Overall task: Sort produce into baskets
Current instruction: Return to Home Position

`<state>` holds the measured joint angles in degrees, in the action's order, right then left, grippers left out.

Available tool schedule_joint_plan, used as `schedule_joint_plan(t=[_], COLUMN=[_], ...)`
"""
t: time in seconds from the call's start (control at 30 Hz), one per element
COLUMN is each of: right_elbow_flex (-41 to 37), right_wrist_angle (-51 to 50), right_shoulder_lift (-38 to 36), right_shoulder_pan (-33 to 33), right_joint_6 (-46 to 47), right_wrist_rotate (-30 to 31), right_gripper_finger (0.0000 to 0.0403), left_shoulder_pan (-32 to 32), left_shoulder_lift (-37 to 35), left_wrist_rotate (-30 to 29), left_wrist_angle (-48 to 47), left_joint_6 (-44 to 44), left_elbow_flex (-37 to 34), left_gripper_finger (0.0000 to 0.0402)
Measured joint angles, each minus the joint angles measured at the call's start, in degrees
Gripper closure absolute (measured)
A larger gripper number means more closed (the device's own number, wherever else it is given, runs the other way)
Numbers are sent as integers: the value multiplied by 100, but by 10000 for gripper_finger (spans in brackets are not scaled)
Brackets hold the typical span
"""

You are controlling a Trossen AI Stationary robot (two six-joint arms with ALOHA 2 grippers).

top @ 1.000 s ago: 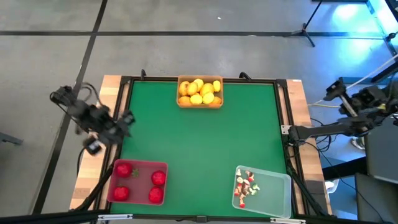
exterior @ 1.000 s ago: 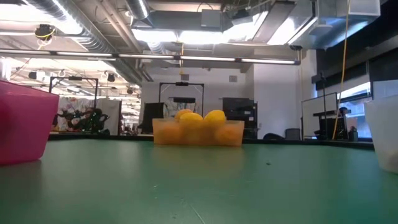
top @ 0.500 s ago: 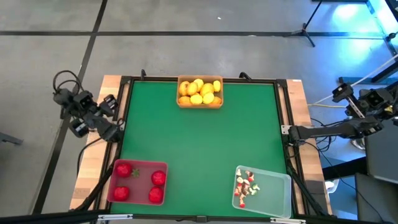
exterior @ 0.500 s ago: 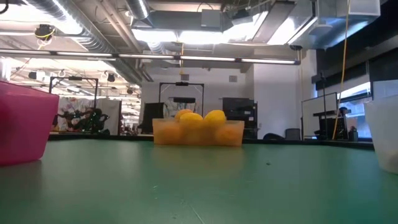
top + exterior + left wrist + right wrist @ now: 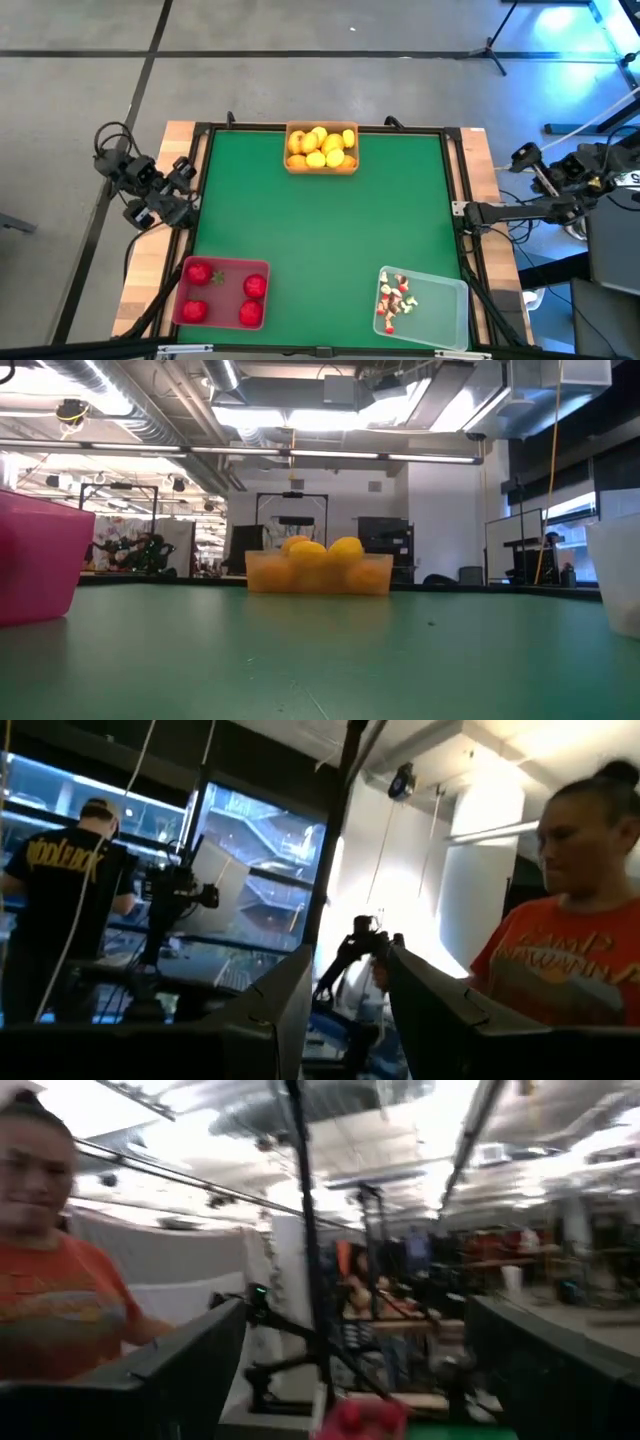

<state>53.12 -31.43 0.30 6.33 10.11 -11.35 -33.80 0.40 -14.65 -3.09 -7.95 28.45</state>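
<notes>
Nearest, at the near left corner of the green worktop (image 5: 320, 220): translucent red basket (image 5: 224, 298), with four red round fruits (image 5: 197, 272) and one small green leaf bit (image 5: 218, 277) inside. At the near right corner: clear whitish basket (image 5: 440, 312), with a cluster of tiny whitish-and-red bits (image 5: 395, 300) gathered toward its left side. In the low view, only a pink-red wall at one side and a pale wall at the other, both cut off by the frame.

Farther back, off the worktop's left edge and about midway along it: left arm (image 5: 150, 190), folded partly over the wooden border (image 5: 178, 135), apart from every basket. With it the left claw (image 5: 348, 960), aimed out into the room, fingers a little apart, nothing between them. Off the right edge at much the same depth: right arm (image 5: 570, 185), stretched out past the border and away from the green surface. With it the right claw (image 5: 356, 1308), likewise aimed into the room, fingers spread wide, nothing held.

At the middle of the far edge: translucent orange-tan basket (image 5: 322, 168), piled with yellow and orange oval fruits (image 5: 320, 145), heaped above its rim in the low view.

Beyond the worktop, in the left wrist view: a person in an orange shirt (image 5: 560, 960) and a person in a black shirt (image 5: 60, 910) with yellow lettering. Overhead in the low view: bright ceiling lights (image 5: 330, 415).
</notes>
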Motion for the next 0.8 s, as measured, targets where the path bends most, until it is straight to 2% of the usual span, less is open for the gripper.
schedule_joint_plan(t=[0.13,0.3,0.37,0.5,0.67,0.8], right_elbow_flex=[-840,-2217,-2678,-3438,-4076,-4354], right_wrist_angle=[288,1426,1869,2685,3133,3622], right_shoulder_lift=[2,-4,-7,-9,-13,-13], right_shoulder_pan=[2,5,2,2,2,2], right_joint_6=[24,111,43,-12,-18,-29], right_wrist_rotate=[-18,77,252,331,235,247], right_gripper_finger=[29,29,29,29,29,29], left_shoulder_pan=[0,0,1,21,20,22], left_shoulder_lift=[0,24,25,0,-1,2], left_wrist_rotate=[2,6,12,75,930,952], left_wrist_angle=[-460,-783,-850,-427,215,735], left_joint_6=[85,-227,-36,336,162,57], left_elbow_flex=[0,0,-16,-249,-829,-1376], left_gripper_finger=[273,273,273,273,273,273])
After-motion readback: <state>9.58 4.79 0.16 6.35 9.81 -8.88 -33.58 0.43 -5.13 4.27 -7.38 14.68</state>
